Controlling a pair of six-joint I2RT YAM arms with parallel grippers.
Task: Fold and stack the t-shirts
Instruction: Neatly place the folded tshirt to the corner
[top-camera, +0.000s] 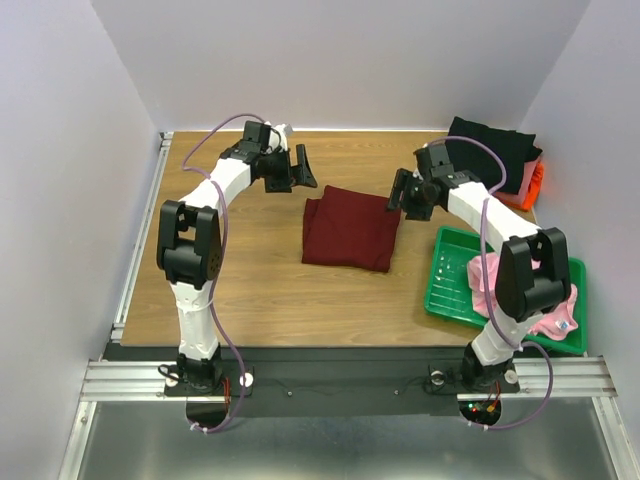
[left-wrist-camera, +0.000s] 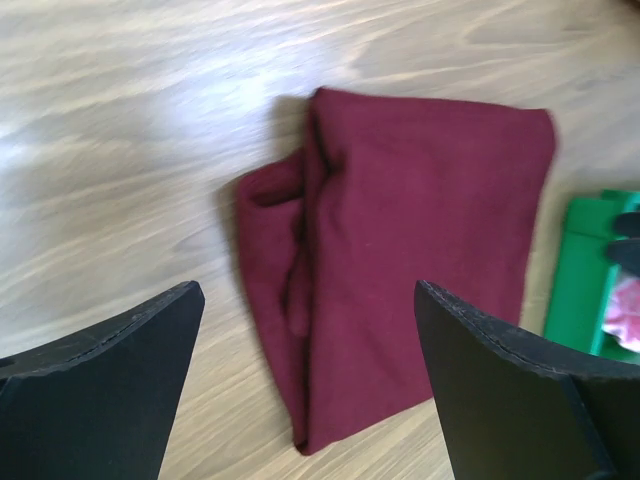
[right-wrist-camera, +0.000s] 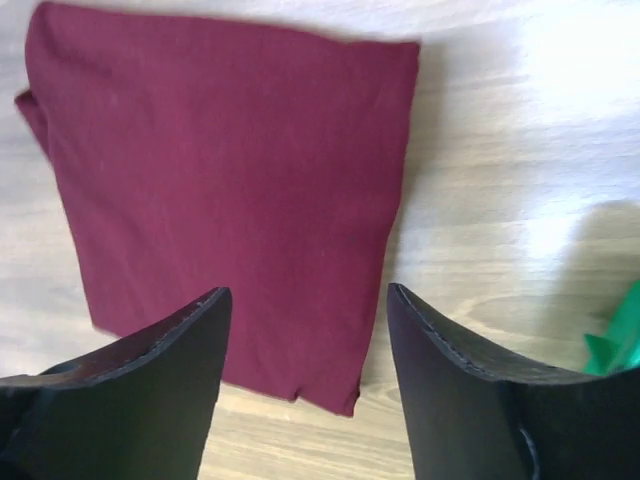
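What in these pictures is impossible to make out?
Pink t-shirt: top view, right arm covers its middle, so its shape is unclear.
Folded stack: top view, black t-shirt on top hides how many lie beneath.
Green tray: left wrist view, cut off by the right edge.
Maroon t-shirt: right wrist view, right gripper hides its near edge.

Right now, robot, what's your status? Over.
Left gripper open, empty. Right gripper open, empty. Maroon t-shirt lies folded on table between them. Nothing in the way.
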